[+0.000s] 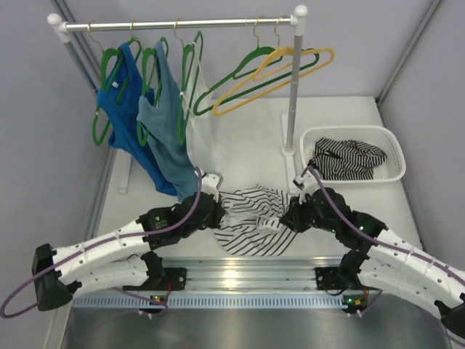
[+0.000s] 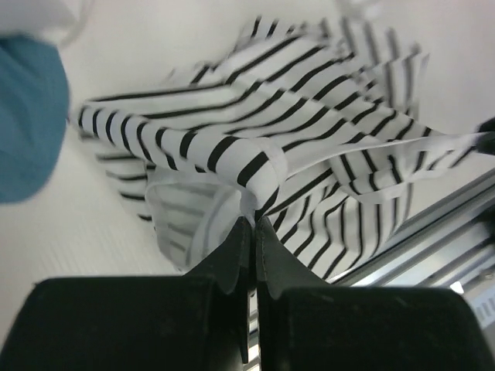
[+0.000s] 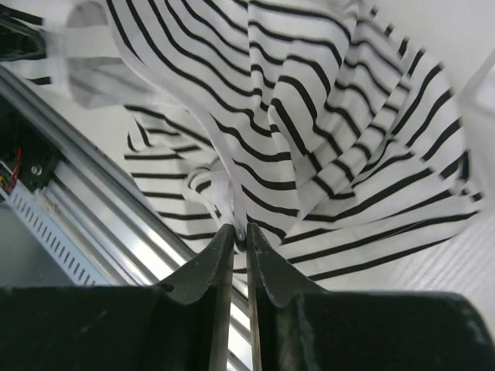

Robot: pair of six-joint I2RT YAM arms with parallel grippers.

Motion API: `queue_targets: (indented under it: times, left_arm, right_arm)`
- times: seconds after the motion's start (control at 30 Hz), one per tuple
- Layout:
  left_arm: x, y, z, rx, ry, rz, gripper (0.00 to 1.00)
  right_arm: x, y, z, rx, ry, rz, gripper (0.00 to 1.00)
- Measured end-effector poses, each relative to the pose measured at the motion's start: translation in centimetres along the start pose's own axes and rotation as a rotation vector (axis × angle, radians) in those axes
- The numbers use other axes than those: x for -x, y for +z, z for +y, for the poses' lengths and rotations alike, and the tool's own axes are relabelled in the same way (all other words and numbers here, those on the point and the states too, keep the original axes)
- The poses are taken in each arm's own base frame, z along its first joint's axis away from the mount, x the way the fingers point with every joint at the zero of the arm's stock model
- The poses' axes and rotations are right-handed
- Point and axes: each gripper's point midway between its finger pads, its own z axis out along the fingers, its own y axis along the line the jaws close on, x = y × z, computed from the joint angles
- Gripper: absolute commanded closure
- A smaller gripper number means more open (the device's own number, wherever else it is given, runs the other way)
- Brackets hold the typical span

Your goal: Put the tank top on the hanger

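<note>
**Status: clamped on both sides**

We find the left gripper (image 2: pixel 254 220) clenched on a folded edge of the tank top (image 1: pixel 251 218). The cloth is bunched between the two arms at the near edge of the table (image 1: pixel 254 145). The right gripper (image 3: pixel 238 228) pinches its opposite side. The hanger (image 1: pixel 244 62) hangs bare on the rail (image 1: pixel 182 24), well apart.

The tank top (image 1: pixel 251 218) is showing as soft, thin, matt cloth, crumpling in folds between the grippers. The left gripper (image 2: pixel 254 222) and right gripper (image 3: pixel 238 228) are pinching it with matt black plastic fingers. Just on the near side of them a ridged bare-metal rail (image 1: pixel 247 275) is gleaming, and far beyond them a polished metal rod (image 1: pixel 182 24) is shining.
</note>
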Motion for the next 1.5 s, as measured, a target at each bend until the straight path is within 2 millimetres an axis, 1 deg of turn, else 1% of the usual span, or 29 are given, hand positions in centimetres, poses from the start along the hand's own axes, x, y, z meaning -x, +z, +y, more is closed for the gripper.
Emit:
queue_targets:
  times: [0.03, 0.07, 0.1, 0.13, 0.2, 0.23, 0.3, 0.33, 0.43, 0.57, 0.63, 0.7, 0.83, 0.9, 0.93, 1.03, 1.17, 1.27, 1.37, 1.5]
  left_arm:
    - [-2.3, 0.6, 0.9, 0.026, -0.006, 0.046, 1.00]
    - [-4.5, 1.1, 1.9, 0.052, -0.017, 0.090, 1.00]
    - [-5.8, 1.4, 2.6, 0.069, -0.024, 0.117, 1.00]
    - [-6.9, 1.6, 3.1, 0.085, -0.035, 0.136, 1.00]
    - [-7.4, 1.9, 3.3, 0.099, -0.058, 0.148, 1.00]
    - [-7.1, 2.1, 3.0, 0.094, -0.076, 0.134, 1.00]
    - [-6.5, 2.4, 2.6, 0.079, -0.097, 0.110, 1.00]
    - [-6.3, 2.5, 2.4, 0.074, -0.103, 0.103, 1.00]
    - [-5.8, 2.6, 2.0, 0.063, -0.119, 0.086, 1.00]
    - [-5.5, 2.6, 1.8, 0.055, -0.130, 0.075, 1.00]
    - [-5.4, 2.6, 1.8, 0.054, -0.131, 0.073, 1.00]
    - [-5.3, 2.6, 1.7, 0.052, -0.132, 0.071, 1.00]
    - [-4.6, 2.5, 1.3, 0.042, -0.137, 0.058, 1.00]
    - [-4.2, 2.4, 1.1, 0.037, -0.140, 0.050, 1.00]
    - [-4.0, 2.4, 1.0, 0.034, -0.142, 0.047, 1.00]
    - [-3.8, 2.3, 0.9, 0.032, -0.141, 0.044, 1.00]
    - [-4.0, 2.3, 1.0, 0.035, -0.137, 0.048, 1.00]
    - [-4.0, 2.3, 1.0, 0.035, -0.134, 0.048, 1.00]
    - [-4.0, 2.3, 1.1, 0.035, -0.128, 0.049, 1.00]
    - [-3.9, 2.4, 1.0, 0.033, -0.119, 0.052, 1.00]
  right_arm:
    - [-1.8, 0.3, -0.3, 0.016, 0.027, 0.022, 0.81]
    - [-3.1, 0.7, -0.6, 0.023, 0.052, 0.036, 0.79]
    - [-4.4, 1.0, -0.9, 0.023, 0.078, 0.058, 0.77]
    - [-5.1, 1.2, -1.2, 0.015, 0.098, 0.071, 0.70]
    - [-6.0, 1.5, -1.6, 0.000, 0.138, 0.086, 0.64]
    - [-5.9, 1.5, -1.6, -0.004, 0.154, 0.084, 0.58]
    - [-5.5, 1.4, -1.4, -0.003, 0.190, 0.065, 0.53]
    - [-5.4, 1.3, -1.3, -0.004, 0.205, 0.058, 0.48]
    - [-4.7, 0.7, -0.9, 0.003, 0.276, 0.017, 0.43]
    - [-4.4, 0.0, 0.4, 0.026, 0.383, -0.012, 0.42]
    - [-5.7, 0.2, 1.2, 0.034, 0.425, 0.010, 0.42]
    - [-7.9, 0.7, 1.6, 0.023, 0.461, 0.066, 0.47]
    - [-11.6, 1.8, 1.0, -0.053, 0.539, 0.134, 0.46]
    - [-12.7, 2.3, 0.4, -0.090, 0.583, 0.136, 0.45]
    - [-12.9, 2.4, 0.1, -0.102, 0.604, 0.128, 0.45]
    - [-12.7, 2.6, -0.4, -0.118, 0.669, 0.086, 0.46]
    - [-11.1, 2.4, -0.3, -0.087, 0.741, 0.008, 0.46]
    - [-10.3, 2.4, -0.3, -0.077, 0.759, -0.025, 0.46]
    - [-10.2, 2.7, -0.3, -0.086, 0.761, -0.034, 0.46]
    - [-10.7, 3.4, -0.6, -0.118, 0.750, -0.023, 0.46]
